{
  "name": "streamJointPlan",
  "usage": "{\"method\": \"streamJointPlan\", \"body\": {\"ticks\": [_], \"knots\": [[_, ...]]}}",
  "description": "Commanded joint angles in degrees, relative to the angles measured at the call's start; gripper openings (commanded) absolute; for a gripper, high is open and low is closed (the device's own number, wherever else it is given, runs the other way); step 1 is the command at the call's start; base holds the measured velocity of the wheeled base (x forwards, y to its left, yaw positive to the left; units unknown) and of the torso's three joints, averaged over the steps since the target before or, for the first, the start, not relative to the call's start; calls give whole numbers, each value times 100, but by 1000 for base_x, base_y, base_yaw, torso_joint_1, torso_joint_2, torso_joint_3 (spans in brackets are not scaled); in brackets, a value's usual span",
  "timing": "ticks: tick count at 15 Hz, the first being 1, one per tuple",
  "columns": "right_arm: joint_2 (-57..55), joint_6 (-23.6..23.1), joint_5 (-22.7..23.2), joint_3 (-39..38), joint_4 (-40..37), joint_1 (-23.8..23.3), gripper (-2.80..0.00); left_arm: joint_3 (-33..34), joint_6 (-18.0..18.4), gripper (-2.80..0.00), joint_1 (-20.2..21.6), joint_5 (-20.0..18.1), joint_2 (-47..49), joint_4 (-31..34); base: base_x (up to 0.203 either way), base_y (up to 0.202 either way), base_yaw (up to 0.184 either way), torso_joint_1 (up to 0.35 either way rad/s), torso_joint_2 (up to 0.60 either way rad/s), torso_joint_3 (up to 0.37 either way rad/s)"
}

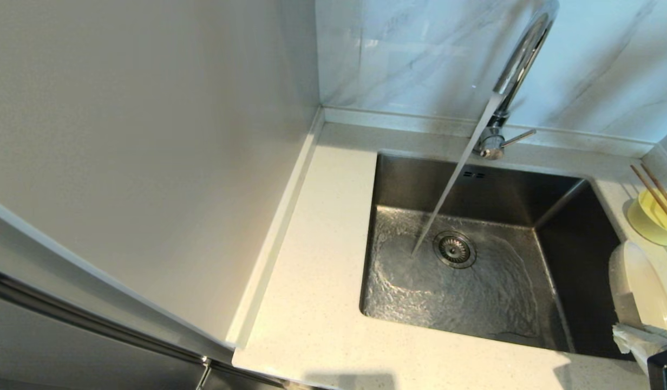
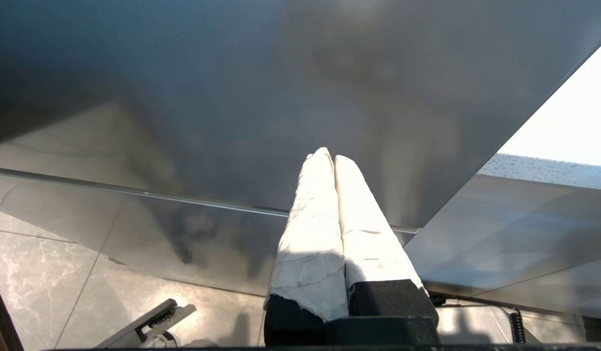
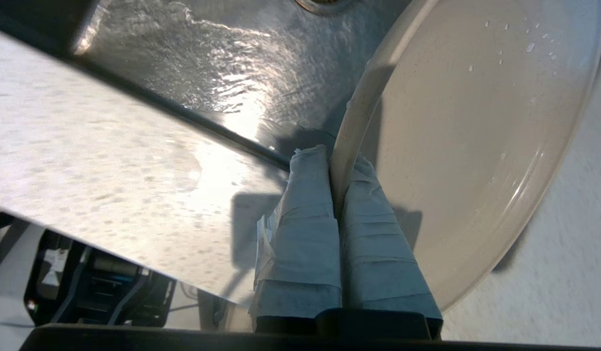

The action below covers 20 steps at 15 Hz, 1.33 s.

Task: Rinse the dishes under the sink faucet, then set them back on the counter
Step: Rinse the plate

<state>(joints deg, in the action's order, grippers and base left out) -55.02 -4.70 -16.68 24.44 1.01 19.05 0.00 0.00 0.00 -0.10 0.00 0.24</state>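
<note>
Beside the sink (image 1: 398,179), pinched by right end effector (image 3: 335,161): white dish (image 3: 476,146), round, glossy, droplet-speckled. Left end effector (image 2: 332,161) pressed closed, parked low. No legible writing.

Grey-veined marble wall (image 1: 420,54), plain cream side panel (image 1: 149,135), grey marbled floor tiles (image 2: 37,278).

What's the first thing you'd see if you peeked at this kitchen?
Water streaming from the faucet into the sink, swirling round the drain. At the sink's right edge, the right gripper pinches the rim of a wet white dish, with a yellow bowl and chopsticks on the counter behind.
</note>
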Motion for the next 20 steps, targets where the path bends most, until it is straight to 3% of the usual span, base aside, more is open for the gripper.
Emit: {"method": "streamJointPlan", "body": {"ticks": [1, 3, 7, 13, 20], "knots": [[158, -52, 23, 72, 12, 409, -280, 0, 0, -280, 0, 1, 0, 2, 0, 0, 0, 0, 0, 0], [29, -238, 192, 283, 13, 823, -280, 0, 0, -280, 0, 1, 0, 2, 0, 0, 0, 0, 0, 0], [-642, -1087, 876, 1064, 14, 943, -280, 0, 0, -280, 0, 1, 0, 2, 0, 0, 0, 0, 0, 0], [-1644, -988, 1053, 1981, 56, 1829, -280, 0, 0, -280, 0, 1, 0, 2, 0, 0, 0, 0, 0, 0], [-2387, -906, 1053, 2636, 66, 2086, -280, 0, 0, -280, 0, 1, 0, 2, 0, 0, 0, 0, 0, 0]]}}
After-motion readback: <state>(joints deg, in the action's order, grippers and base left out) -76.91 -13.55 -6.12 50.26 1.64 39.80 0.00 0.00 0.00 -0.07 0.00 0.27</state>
